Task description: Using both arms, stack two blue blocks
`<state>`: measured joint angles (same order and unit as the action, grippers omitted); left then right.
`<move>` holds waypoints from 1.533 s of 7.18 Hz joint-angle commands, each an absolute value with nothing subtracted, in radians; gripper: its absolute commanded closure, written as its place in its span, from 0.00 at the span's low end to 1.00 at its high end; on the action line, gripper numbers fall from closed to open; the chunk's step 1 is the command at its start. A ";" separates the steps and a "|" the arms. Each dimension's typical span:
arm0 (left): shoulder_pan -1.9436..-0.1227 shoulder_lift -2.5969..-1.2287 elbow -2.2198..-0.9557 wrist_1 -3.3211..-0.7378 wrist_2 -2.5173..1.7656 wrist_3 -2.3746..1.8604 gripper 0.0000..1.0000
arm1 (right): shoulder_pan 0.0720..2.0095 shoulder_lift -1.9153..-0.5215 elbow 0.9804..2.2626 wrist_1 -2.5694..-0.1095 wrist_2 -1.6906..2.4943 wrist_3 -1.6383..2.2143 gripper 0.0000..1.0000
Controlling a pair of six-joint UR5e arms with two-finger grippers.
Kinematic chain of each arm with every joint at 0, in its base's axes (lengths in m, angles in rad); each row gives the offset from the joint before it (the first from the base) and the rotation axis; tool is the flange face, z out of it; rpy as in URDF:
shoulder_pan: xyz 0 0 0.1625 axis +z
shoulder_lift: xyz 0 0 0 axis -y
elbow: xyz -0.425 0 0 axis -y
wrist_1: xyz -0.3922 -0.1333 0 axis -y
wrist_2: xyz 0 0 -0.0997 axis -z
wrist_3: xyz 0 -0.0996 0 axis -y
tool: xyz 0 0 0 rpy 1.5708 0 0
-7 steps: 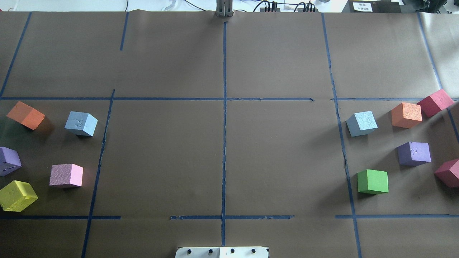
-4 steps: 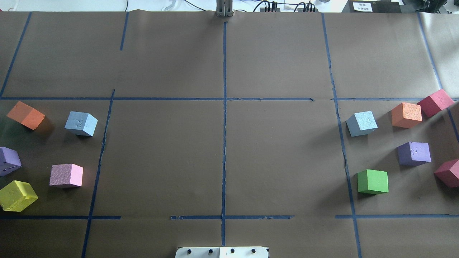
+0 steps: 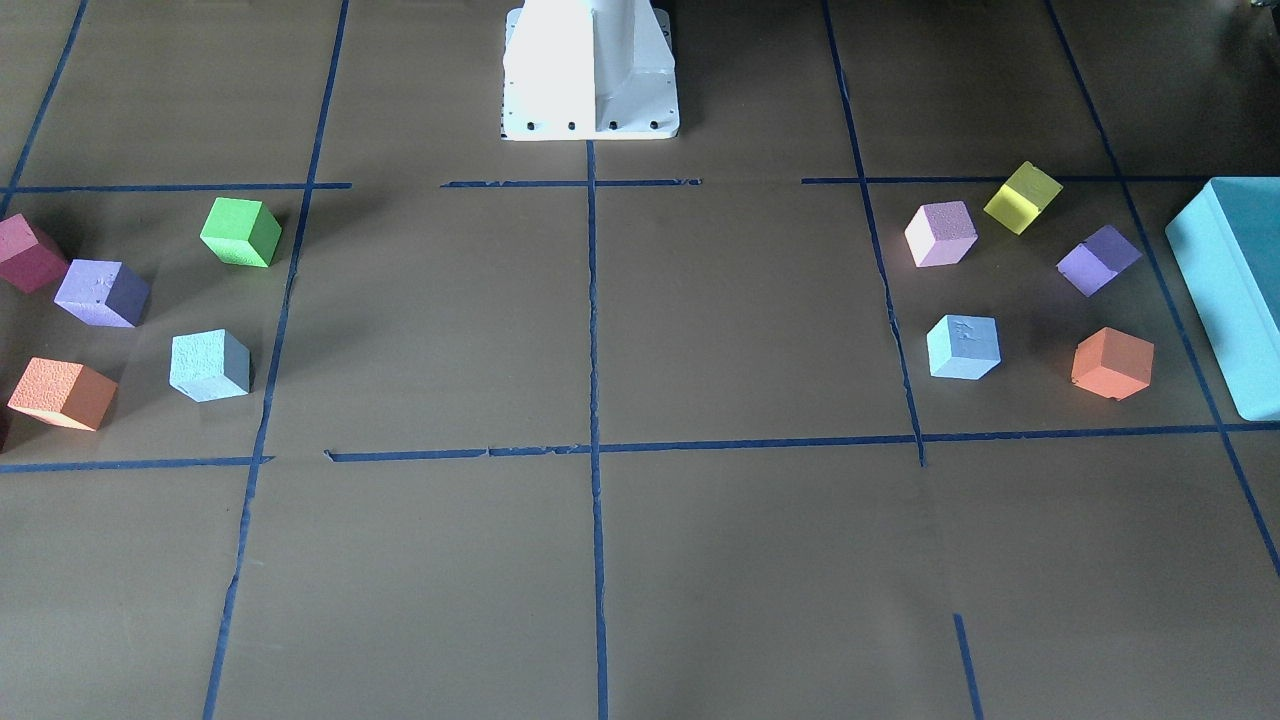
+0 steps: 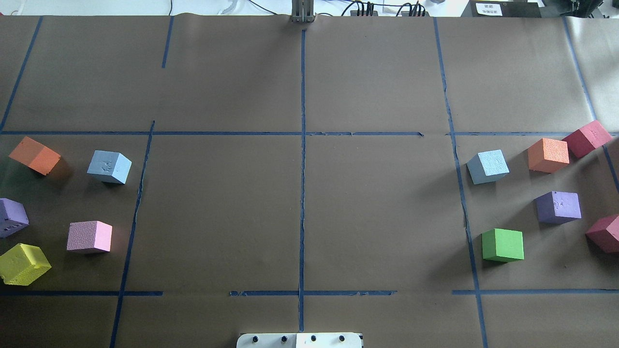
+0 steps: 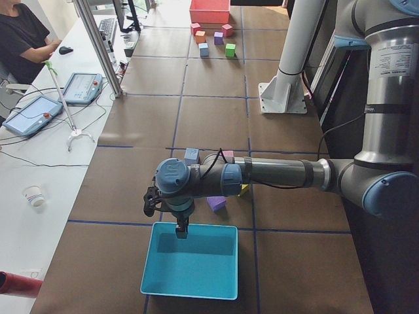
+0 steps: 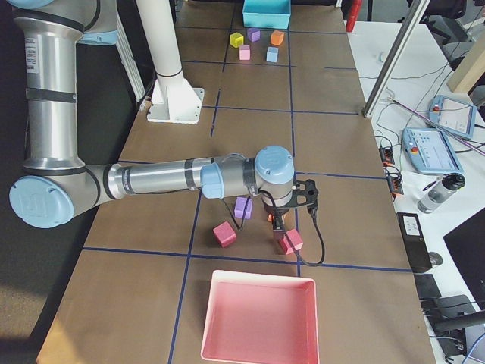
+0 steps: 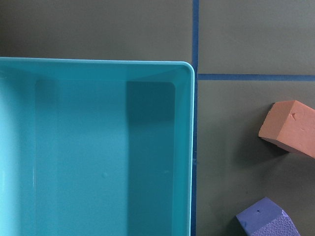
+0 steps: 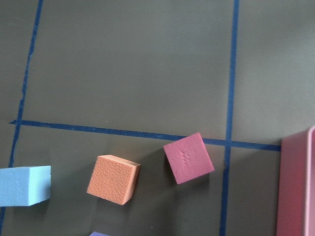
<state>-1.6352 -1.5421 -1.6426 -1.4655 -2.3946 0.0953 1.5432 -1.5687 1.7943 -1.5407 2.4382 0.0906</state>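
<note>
Blue blocks (image 4: 109, 166) noted untouched; cannot tell left gripper (image 5: 181, 229) or right gripper (image 6: 278, 227) aperture; could nudge nearby orange cube (image 4: 548, 155) descending off-centre.

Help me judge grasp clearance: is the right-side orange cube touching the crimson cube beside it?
Apart. The right wrist view shows brown paper between the orange cube and crimson cube.

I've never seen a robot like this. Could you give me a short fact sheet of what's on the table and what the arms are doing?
Blue blocks: two pale sky-blue foam cubes, one on the left side, one on the right side, far apart, unstacked
Left gripper: over the edge of the teal plastic tray; open or shut unclear
Right gripper: by a dark-pink foam cube, near the pink plastic tray; open or shut unclear
Progress: neither blue cube is held
</note>
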 commanded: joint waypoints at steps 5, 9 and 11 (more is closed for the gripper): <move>-1.638 -1.542 -1.677 -1.463 -2.395 0.089 0.00 | 1.071 -1.470 1.816 -1.303 2.234 0.700 0.00; -1.643 -1.545 -1.695 -1.456 -2.395 0.087 0.00 | 0.918 -1.439 1.707 -1.226 2.131 0.703 0.00; -1.643 -1.546 -1.697 -1.456 -2.395 0.086 0.00 | 0.887 -1.414 1.672 -1.226 2.125 0.703 0.00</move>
